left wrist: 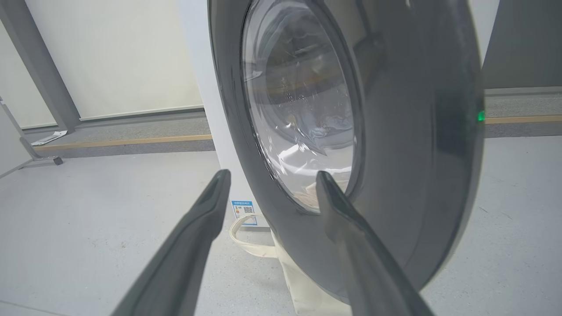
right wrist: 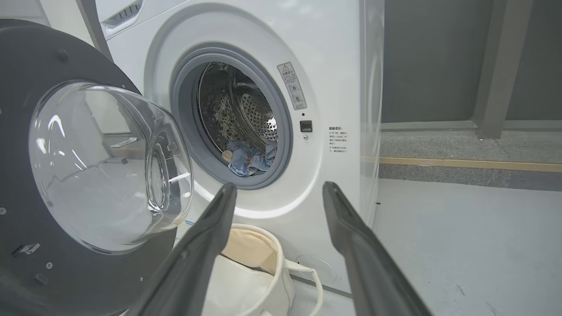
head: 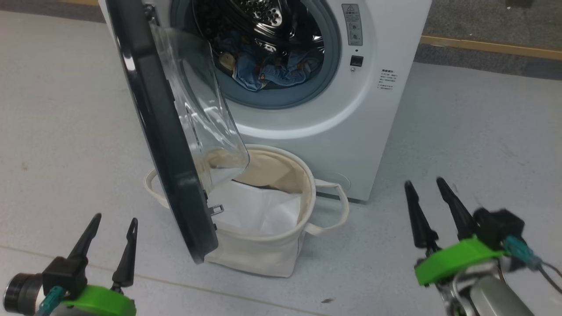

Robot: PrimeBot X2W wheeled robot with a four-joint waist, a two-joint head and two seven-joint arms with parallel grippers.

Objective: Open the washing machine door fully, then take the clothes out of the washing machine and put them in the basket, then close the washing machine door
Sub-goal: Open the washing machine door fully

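While the door (head: 160, 145) stands swung out at centre left of the head view, overhanging the basket (head: 263, 259), the clothes (head: 268, 72) lie inside the washer (head: 351, 123) at the top. I judge unloading and closing are both left, though I can't quite tell whether the door is fully open. My left pincer (head: 115, 218) at lower left and right pincer (head: 424, 181) at lower right gape wide, holding and touching nothing.

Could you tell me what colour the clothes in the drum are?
The clothes are light blue with orange-brown prints, clearest in the head view.
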